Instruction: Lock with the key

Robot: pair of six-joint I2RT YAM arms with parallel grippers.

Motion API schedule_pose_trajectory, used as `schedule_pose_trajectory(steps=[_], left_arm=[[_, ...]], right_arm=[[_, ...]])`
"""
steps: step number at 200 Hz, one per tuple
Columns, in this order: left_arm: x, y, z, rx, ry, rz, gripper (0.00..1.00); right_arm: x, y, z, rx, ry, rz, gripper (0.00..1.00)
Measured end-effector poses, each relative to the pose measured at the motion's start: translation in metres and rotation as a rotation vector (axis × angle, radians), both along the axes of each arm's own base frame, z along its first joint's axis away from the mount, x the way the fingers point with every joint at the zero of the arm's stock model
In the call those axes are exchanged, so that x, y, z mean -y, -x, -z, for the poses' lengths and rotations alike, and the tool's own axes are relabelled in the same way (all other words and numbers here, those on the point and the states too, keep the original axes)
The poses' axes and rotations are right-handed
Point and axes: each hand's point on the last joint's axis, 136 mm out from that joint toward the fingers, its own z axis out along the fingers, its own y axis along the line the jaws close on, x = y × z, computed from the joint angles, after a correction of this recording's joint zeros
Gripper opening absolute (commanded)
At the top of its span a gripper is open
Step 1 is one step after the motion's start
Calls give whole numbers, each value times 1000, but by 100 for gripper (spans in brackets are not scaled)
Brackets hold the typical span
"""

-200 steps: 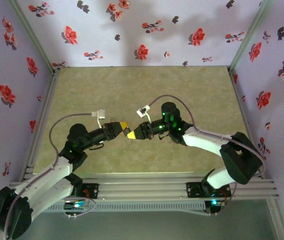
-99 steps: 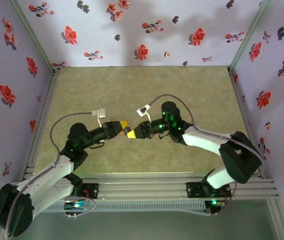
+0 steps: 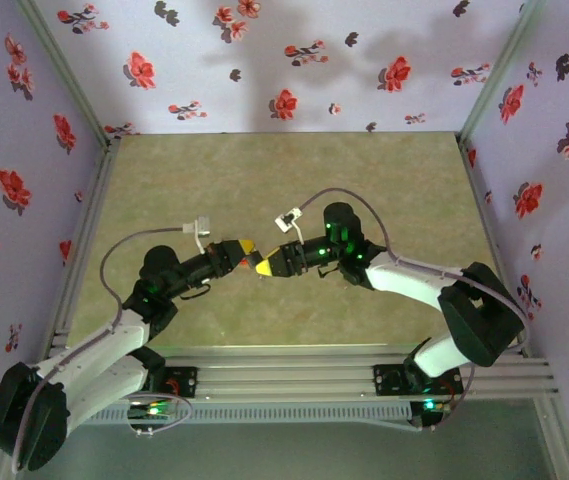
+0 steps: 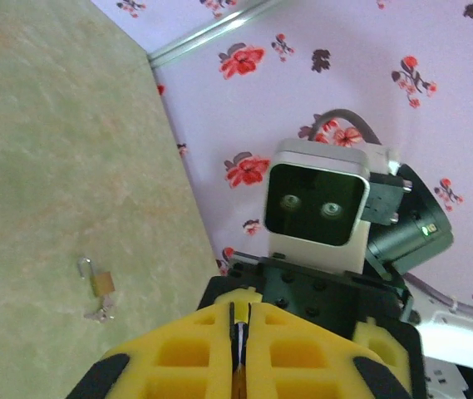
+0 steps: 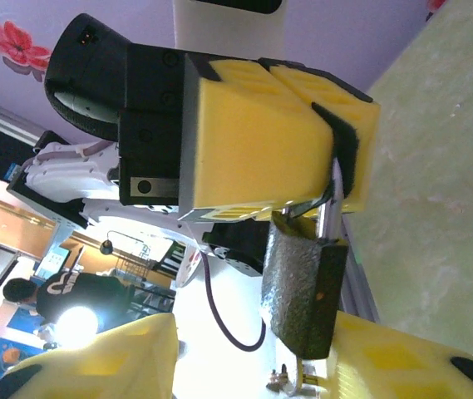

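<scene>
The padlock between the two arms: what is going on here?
The left gripper has its jaws shut on the shackle of a padlock, which hangs clear of the table. The right gripper faces it with jaws open. A small brass padlock lies apart on the table.

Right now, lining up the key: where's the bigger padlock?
In the right wrist view, the padlock hangs by its shackle from the shut left pincer, close in front of the open right pincer.
</scene>
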Motion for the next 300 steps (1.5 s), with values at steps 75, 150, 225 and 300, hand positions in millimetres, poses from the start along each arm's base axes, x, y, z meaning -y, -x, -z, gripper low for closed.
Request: schedule_pose_trajectory(steps=[75,150,225,300], left_arm=[[-9,-28,27,-102,-27,-97,0],[-4,-60,48,-166,0,-135,0],[7,-84,29,-135,106,-114,0],[13,-89,44,-172,130,-84,0]], right_arm=[[17,-33,3,15,26,153,64],[32,-77,18,-46,11,371,61],[38,-85,44,-114,-16,574,54],[27,-86,42,-85,-30,638,44]])
